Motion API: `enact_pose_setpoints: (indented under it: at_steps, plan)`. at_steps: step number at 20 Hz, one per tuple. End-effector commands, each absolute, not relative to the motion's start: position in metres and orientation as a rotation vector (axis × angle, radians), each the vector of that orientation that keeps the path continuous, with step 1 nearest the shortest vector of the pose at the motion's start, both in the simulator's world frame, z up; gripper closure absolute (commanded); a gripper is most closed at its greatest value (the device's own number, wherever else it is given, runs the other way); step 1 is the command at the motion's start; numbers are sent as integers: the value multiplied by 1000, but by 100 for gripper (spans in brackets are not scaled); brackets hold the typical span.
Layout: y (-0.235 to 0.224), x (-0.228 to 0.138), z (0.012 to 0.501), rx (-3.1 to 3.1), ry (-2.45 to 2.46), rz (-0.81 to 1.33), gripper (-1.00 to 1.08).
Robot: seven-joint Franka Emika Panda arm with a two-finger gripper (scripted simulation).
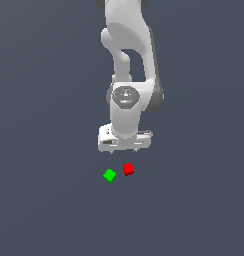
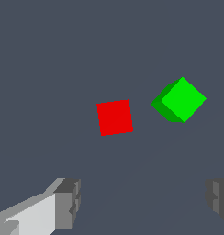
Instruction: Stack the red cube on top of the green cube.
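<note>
Spread wide, gripper (image 2: 141, 202) hovers above red cube (image 2: 114, 117), green cube (image 2: 180, 100) just beside.

Two cubes are counted on the floor: one red cube (image 1: 128, 169) (image 2: 114, 117) and one green cube (image 1: 109, 175) (image 2: 180, 100). One robot arm (image 1: 128, 60) is present, fitted with one gripper (image 1: 124, 148) (image 2: 141, 204). Two gripper fingers (image 2: 68, 202) are counted in the wrist view. No further cubes are shown.
</note>
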State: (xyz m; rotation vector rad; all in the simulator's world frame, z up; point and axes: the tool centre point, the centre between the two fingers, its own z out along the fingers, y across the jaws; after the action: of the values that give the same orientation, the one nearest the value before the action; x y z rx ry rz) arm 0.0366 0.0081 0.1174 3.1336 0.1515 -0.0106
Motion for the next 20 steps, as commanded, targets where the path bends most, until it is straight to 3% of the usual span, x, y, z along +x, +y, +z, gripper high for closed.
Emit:
enact_pose_setpoints:
  at_steps: [1,10,20]
  plan:
    - [13,48,105,3132,208,-8,-92]
    - [25,75,75,3123,342,-1,-92]
    - [28,79,69,3120,366,-1,-92]
